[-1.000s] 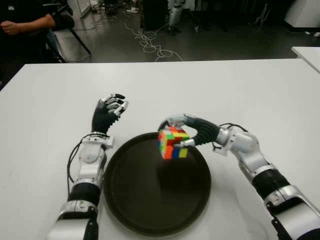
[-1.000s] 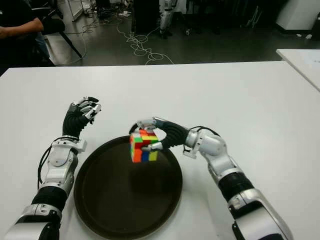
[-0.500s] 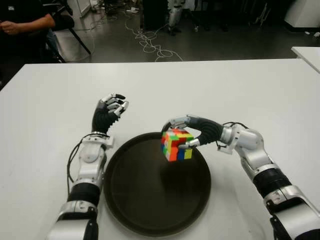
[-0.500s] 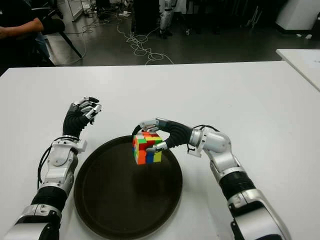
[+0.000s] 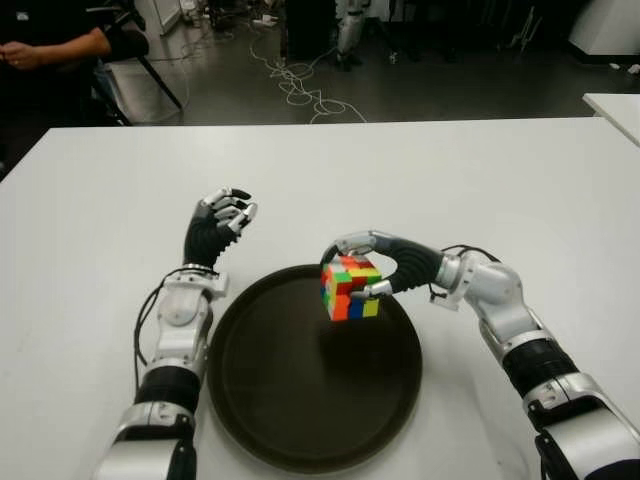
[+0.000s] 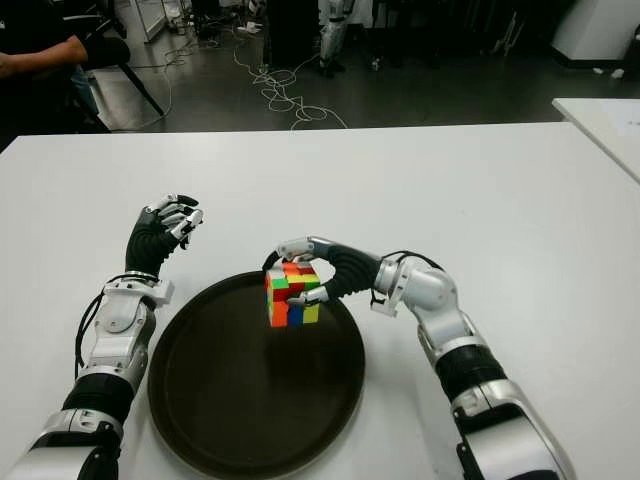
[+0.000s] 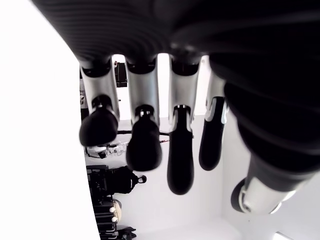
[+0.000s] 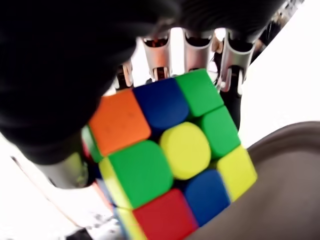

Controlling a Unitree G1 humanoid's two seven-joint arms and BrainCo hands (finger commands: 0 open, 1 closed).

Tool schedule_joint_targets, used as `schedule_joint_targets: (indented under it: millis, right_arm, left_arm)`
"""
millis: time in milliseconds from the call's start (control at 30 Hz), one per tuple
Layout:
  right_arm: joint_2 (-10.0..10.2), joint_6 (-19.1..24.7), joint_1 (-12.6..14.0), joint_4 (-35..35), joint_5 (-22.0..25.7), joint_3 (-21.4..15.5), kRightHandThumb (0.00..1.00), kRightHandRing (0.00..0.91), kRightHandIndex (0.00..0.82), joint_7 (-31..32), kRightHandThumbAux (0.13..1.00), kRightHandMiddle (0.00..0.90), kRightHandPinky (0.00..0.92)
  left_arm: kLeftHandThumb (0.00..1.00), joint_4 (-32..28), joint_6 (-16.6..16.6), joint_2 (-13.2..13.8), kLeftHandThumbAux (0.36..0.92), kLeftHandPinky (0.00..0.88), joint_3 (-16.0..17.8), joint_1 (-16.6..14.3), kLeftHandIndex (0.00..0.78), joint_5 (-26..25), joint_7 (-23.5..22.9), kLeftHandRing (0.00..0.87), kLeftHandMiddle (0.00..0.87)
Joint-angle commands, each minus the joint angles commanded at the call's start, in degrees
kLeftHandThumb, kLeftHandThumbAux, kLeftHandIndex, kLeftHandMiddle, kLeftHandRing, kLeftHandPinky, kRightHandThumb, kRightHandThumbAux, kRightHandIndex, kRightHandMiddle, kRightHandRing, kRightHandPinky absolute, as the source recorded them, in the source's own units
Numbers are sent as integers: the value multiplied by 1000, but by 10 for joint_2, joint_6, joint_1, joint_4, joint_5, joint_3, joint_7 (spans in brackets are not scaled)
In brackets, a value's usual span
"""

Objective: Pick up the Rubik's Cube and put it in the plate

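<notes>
The right hand (image 5: 372,268) grips the Rubik's Cube (image 5: 349,288), with fingers curled over its top and far side and the thumb pressing its near face. The right wrist view confirms the cube (image 8: 167,160) held between the fingers and thumb, clear of the palm, with the dark rim of the plate (image 8: 280,150) showing beside it.

The cube is over the plate (image 5: 250,400), at roughly the 1 o'clock sector of the plate, just inside the rim. A shadow falls on the plate floor below and toward 6 o'clock of the cube, which suggests the cube is held clear of the surface; contact cannot be ruled out from these views.

The left hand (image 5: 220,225) is idle, at about 10 o'clock of the plate, above the white table (image 5: 500,180). Its fingers are loosely curled and hold nothing, as its own wrist view (image 7: 150,145) shows.

Assessment: pickup is complete and the carry has brought the cube over the target. Remaining are lowering it to the plate floor, releasing the grip and withdrawing the hand. A person (image 5: 50,45) sits beyond the table at its far left corner, well apart.
</notes>
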Motion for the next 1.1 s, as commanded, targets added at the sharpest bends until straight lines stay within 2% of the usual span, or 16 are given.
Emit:
schedule_joint_targets:
  millis: [200, 433, 833, 1100]
  right_arm:
    - [-10, 2, 1, -5, -35, 8, 29, 0, 1, -14, 317, 1, 0]
    - [-14, 5, 2, -10, -55, 11, 23, 0, 0, -27, 261, 0, 0]
    - [-28, 21, 11, -40, -96, 15, 46, 0, 0, -64, 240, 0, 0]
    - [-33, 36, 16, -57, -111, 17, 17, 0, 0, -84, 205, 0, 0]
  left_arm:
    - [844, 3, 1, 0, 661, 761, 1, -1, 414, 4, 7, 733, 576]
    - [844, 8, -4, 0, 662, 762, 2, -3, 415, 3, 5, 734, 579]
    - [844, 3, 5, -1, 661, 761, 1, -3, 416, 3, 4, 734, 578]
    - [845, 2, 5, -2, 660, 764, 2, -3, 421, -2, -1, 739, 580]
